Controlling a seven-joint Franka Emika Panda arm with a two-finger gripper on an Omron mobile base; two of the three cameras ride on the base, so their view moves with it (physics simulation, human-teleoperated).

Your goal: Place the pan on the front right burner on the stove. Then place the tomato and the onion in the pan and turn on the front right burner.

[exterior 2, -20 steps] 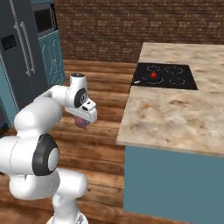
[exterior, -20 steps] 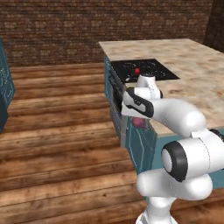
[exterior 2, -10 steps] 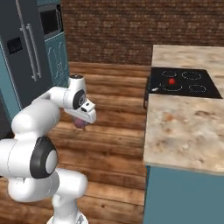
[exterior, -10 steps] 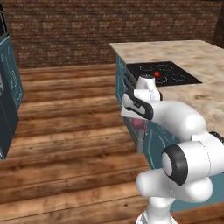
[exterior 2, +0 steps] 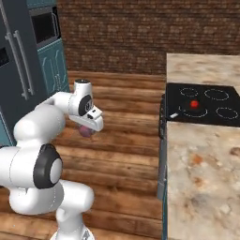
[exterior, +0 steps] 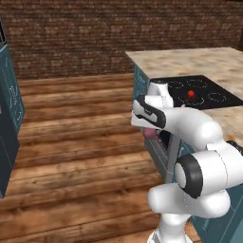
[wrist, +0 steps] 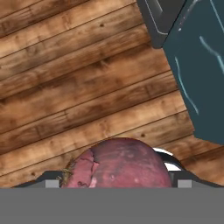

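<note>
The white arm's two-finger gripper (exterior 2: 87,131) hung over the brown wooden plank floor (exterior 2: 126,136), with its fingers spread wide and clamped on the dull purple-red ball of an onion (wrist: 118,164), which sat between them. The small shallow black pan (exterior 2: 194,107) with its thin pale handle lay on the flat shiny black glass stove (exterior 2: 211,117), well apart from the gripper. The little bright red tomato (exterior 2: 194,104) sat inside the pan.
</note>
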